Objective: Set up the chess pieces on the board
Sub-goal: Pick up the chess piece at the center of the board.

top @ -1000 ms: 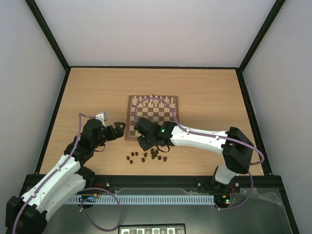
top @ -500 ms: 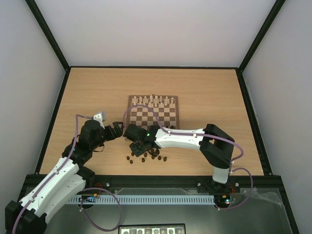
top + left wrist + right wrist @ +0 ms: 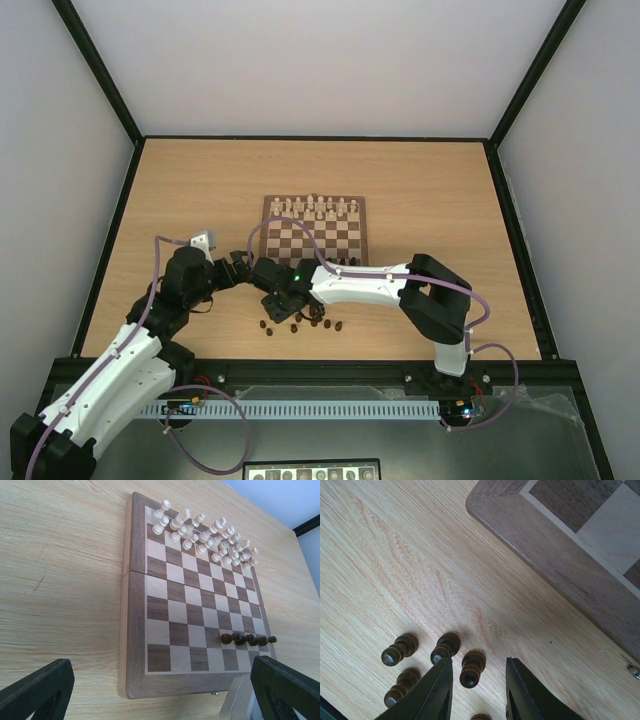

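Your right gripper hangs with fingers apart over the loose chess pieces on the table. One dark pawn sits right between the tips, the board just beyond. Your left gripper, also spread and empty, is farther away.

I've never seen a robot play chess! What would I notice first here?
Probably the chessboard in the middle of the table, with cream-white pieces lined up along its far edge and a few dark pieces on its near side. Then the right gripper, open over loose dark chess pieces scattered on the table near the board.
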`<state>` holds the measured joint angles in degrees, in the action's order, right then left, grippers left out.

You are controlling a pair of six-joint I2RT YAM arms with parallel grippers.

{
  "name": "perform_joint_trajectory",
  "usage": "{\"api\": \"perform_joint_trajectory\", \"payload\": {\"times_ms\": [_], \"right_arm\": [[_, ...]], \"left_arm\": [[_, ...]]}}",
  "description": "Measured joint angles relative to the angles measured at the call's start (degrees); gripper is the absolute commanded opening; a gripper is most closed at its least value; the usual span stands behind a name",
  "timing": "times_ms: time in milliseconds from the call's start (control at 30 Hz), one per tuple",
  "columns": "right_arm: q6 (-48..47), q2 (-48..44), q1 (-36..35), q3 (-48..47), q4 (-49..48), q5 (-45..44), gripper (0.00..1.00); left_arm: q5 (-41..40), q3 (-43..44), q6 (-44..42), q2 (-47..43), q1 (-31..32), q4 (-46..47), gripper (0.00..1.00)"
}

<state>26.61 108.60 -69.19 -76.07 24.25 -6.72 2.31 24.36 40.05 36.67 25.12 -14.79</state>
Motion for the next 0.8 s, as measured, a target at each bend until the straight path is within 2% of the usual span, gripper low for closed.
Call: {"api": "perform_joint_trajectory", "payload": {"times_ms": [800], "right_arm": [[1.07,0.17,-1.46,0.52,-0.02,-0.22,0.25]], "left_arm": [[-3.04,0.07,1.38,-4.85,0.0,-0.83,1.0]]}}
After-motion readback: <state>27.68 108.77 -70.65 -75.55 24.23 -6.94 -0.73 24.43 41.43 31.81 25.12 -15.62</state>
